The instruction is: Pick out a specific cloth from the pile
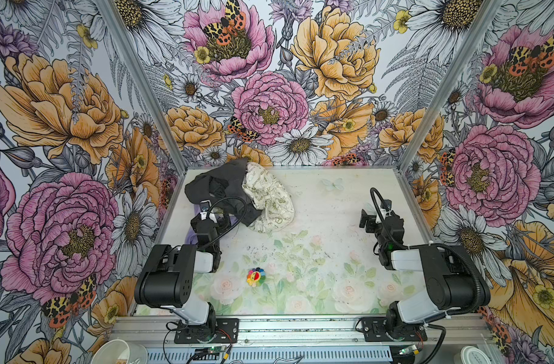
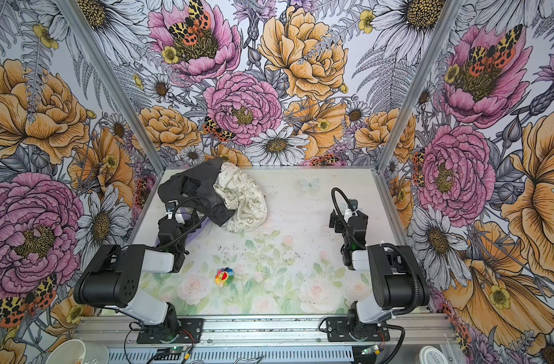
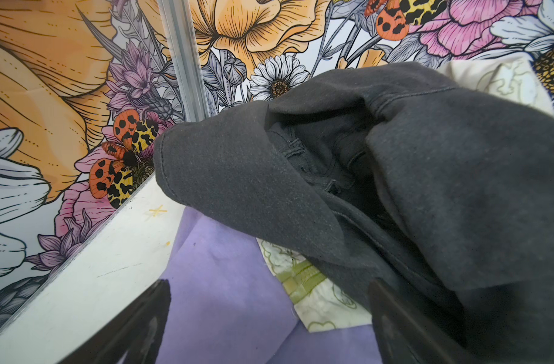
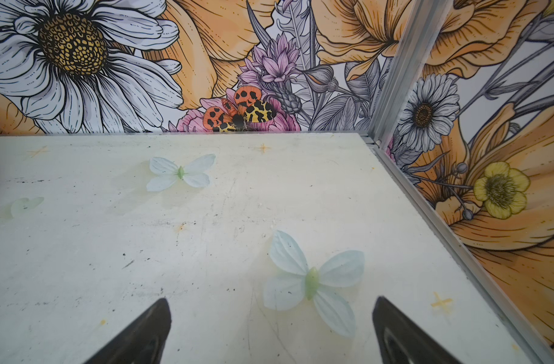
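The pile sits at the table's back left in both top views: a dark grey-black cloth (image 1: pixel 219 186) (image 2: pixel 190 184) draped beside and partly over a cream line-print cloth (image 1: pixel 268 198) (image 2: pixel 242 198). The lavender cloth (image 3: pixel 225 283) lies flat at the bottom, its far part hidden under the dark cloth (image 3: pixel 395 164). A sliver of it shows beside the left arm (image 1: pixel 191 238). My left gripper (image 3: pixel 269 285) (image 1: pixel 220 220) hangs open just above the lavender cloth, holding nothing, with one finger next to the dark cloth's edge. My right gripper (image 4: pixel 271 302) (image 1: pixel 368 217) stands open and empty over bare table at the right.
A corner of the cream cloth (image 3: pixel 320 302) with an olive band lies on the lavender between the left fingers. The left wall and an aluminium post (image 3: pixel 181 60) stand close to the pile. A small rainbow flower toy (image 1: pixel 255 276) lies front centre. Flat butterfly prints (image 4: pixel 310 277) mark the table.
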Controlling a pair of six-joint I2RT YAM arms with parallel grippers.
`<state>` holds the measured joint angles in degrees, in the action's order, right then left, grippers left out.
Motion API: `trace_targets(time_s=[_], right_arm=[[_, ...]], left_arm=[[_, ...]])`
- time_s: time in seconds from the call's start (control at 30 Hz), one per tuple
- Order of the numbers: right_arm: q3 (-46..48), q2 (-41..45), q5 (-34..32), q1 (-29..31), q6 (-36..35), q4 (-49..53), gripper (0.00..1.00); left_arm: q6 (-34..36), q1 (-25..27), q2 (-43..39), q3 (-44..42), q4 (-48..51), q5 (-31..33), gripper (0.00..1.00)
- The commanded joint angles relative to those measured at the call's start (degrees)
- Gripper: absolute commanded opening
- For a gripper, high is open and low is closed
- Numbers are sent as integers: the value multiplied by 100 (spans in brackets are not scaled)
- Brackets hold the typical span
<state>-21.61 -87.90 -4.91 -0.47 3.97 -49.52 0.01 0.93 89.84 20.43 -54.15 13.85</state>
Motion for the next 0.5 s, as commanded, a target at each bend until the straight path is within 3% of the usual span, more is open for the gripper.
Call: trace_targets(time_s=[0.0, 0.37, 0.47], right_arm=[[-102, -26, -67, -50, 49, -22, 99], [-83, -9, -72, -47, 47, -48, 99], [-110, 329, -3, 37, -72, 282, 99]], left_arm=[[-1, -5, -100, 93, -43, -128, 99], [-1, -5, -99, 85, -50, -128, 99], [-1, 54, -236, -44, -211, 31, 99]])
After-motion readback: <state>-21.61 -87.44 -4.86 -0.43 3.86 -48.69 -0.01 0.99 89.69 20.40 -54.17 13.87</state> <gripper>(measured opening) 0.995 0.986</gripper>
